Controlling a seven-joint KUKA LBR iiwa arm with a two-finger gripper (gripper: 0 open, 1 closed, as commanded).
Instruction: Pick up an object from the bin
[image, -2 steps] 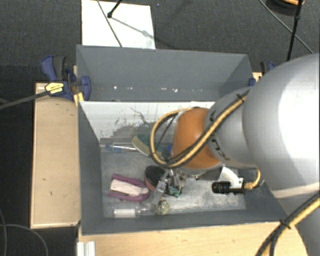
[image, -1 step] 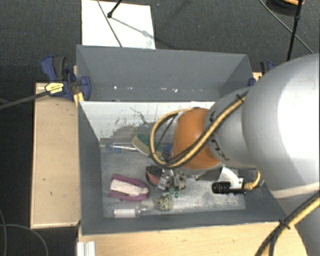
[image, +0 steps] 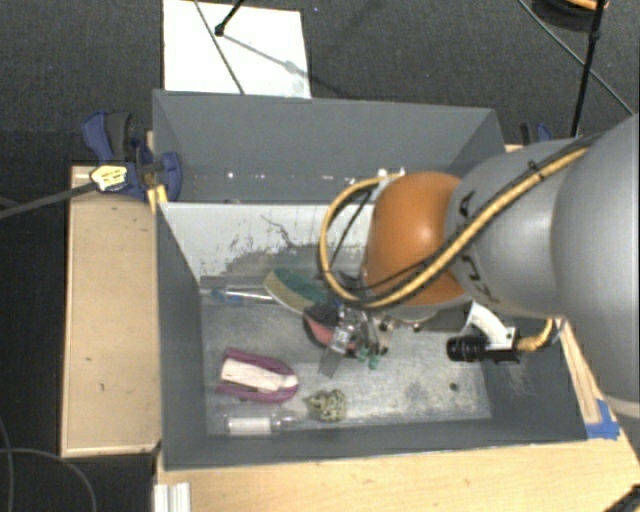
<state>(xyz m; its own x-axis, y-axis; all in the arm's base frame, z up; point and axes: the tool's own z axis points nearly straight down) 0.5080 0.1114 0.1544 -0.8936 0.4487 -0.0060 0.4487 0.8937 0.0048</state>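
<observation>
My gripper (image: 349, 340) hangs low in the middle of the bin, under the arm's orange cover. Right beside it on the left lies a red-pink flat thing (image: 319, 326), partly hidden by the gripper. Behind that, a dark green brush-like thing with a tan edge (image: 294, 287) rests against the back wall. Just below the gripper, a small greenish crumpled lump (image: 326, 404) sits on the floor near the front. I see nothing that is clearly held.
A purple and white pouch-like thing (image: 257, 378) lies at the front left, with a clear tube (image: 250, 425) along the front wall below it. A thin pen-like stick (image: 234, 296) lies at the back left. The arm covers the bin's right side.
</observation>
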